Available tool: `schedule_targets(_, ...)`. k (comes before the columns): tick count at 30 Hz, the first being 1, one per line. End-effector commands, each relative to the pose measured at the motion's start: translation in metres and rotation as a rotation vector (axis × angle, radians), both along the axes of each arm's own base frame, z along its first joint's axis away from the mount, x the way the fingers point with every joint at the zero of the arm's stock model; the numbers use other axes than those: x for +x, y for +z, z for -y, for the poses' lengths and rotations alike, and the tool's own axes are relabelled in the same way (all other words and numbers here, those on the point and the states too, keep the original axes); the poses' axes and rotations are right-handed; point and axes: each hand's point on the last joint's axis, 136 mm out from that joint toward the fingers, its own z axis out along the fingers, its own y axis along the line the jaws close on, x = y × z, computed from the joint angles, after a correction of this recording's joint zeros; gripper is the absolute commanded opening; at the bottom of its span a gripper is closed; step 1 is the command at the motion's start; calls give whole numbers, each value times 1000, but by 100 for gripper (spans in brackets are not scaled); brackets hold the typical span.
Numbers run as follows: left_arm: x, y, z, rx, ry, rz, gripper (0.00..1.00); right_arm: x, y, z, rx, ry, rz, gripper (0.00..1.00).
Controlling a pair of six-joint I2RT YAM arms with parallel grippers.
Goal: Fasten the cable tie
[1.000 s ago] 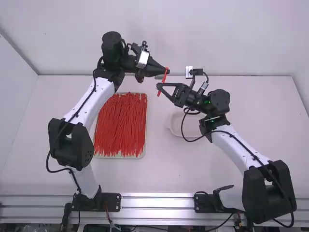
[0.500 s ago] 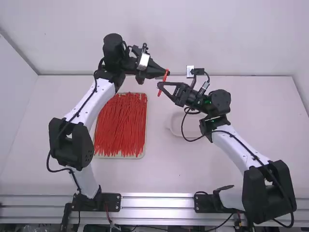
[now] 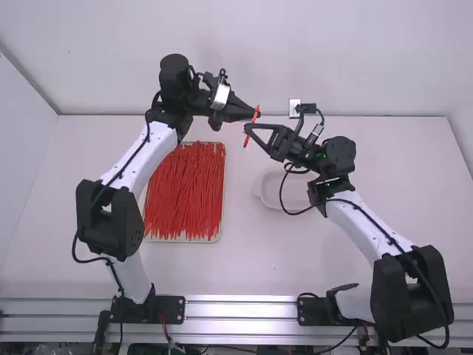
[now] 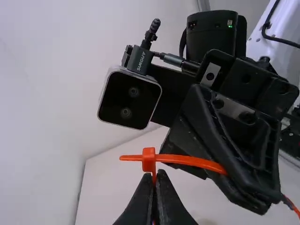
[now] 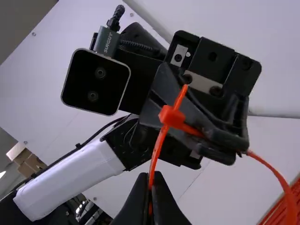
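Findings, by size:

White table (image 3: 414, 192): a tray (image 3: 182, 240) of spare red ties (image 3: 185, 188) lies at the left.

The left gripper (image 3: 247, 112) and right gripper (image 3: 250, 133) meet nose to nose in the air over the far middle.

The red cable tie (image 3: 255, 115) is held between them. The left fingers (image 4: 142, 202) pinch tight on the strap just beside the head (image 4: 149, 158). The right fingers (image 5: 138, 202) are clamped on the strap farther along.

Assessment: the tie is light, springy, slick nylon that bows and recoils. It is best gripped close to the head and near the tail tip, flat sides against the pads.
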Motion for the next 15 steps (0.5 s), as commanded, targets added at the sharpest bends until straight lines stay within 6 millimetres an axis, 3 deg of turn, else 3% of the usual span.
schedule_targets(1, -7, -1, 2, 3, -26, -11, 2, 2, 13, 3, 11, -9, 33, 0)
schedule_targets(15, -6, -2, 2, 11, -26, -46, 2, 14, 17, 19, 28, -73, 38, 0)
